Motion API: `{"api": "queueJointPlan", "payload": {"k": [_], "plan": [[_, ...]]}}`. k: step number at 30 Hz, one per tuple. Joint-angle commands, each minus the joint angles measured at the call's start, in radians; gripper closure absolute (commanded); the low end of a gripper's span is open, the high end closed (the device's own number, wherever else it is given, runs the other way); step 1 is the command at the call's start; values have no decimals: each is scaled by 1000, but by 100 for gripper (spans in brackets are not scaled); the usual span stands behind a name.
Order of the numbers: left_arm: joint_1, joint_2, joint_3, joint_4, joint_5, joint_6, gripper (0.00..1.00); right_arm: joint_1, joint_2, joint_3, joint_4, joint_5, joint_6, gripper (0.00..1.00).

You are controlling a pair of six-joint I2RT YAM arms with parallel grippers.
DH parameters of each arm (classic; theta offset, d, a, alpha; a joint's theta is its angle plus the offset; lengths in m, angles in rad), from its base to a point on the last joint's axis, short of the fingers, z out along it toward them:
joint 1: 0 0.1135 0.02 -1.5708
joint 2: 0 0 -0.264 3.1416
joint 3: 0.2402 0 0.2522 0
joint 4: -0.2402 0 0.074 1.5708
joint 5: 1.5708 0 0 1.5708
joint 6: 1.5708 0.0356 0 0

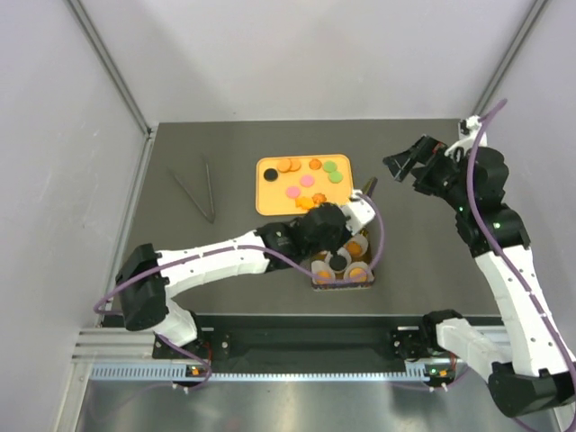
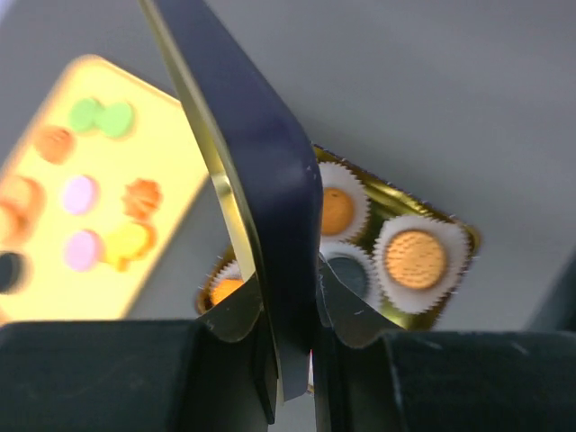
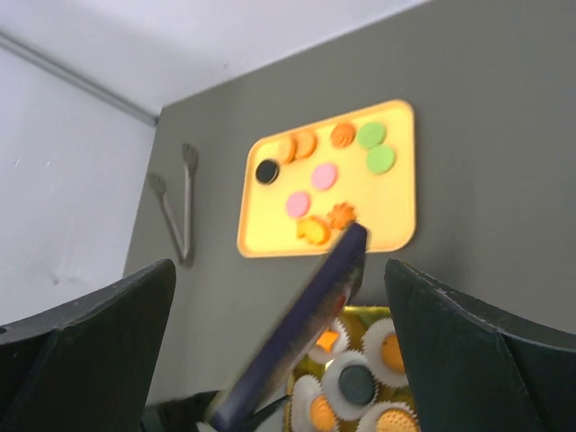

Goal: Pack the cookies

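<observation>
Cookies [image 1: 307, 181] on tray [image 1: 270, 202], left jaws pinching lid [image 2: 261, 198], right jaws raised, wide

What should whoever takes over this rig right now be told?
Left gripper: shut on the dark blue lid, held on edge over the box, not seated.
Right gripper: open, empty, raised off to the right of the tray.
Things: several cookies sit in white paper cups inside the gold-lined box. About ten more lie on the orange tray. Tongs lie unused at the left.
Done: box partly or fully loaded; the lid hides some cups.
Left: check for free cups, then probably lower the lid to close.
</observation>
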Motion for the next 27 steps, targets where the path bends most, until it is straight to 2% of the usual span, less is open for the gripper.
{"api": "queueJointPlan", "payload": {"k": [1,2,4,6,7,10,11,13,27], "plan": [[127,-100,45,6,284,-305,100,-10,-70,-15,-12,150,-74,0],[149,-109,39,29,393,-343,100,-10,-80,-35,-13,163,-84,0],[210,-133,22,54,513,-446,100,-11,-108,-58,-12,178,-92,0],[270,-150,10,93,582,-518,100,-8,-122,-100,-4,169,-100,0],[293,-155,-10,110,624,-601,100,-10,-124,-120,2,158,-98,0],[379,-166,-94,262,777,-803,100,-10,-134,-201,58,94,-98,0],[396,-163,-120,363,840,-853,100,-7,-139,-238,81,82,-94,0],[431,-158,-197,464,875,-974,100,0,-143,-267,100,82,-95,0],[496,-45,-404,862,1026,-1288,100,99,-121,-457,243,143,-81,0]]}}
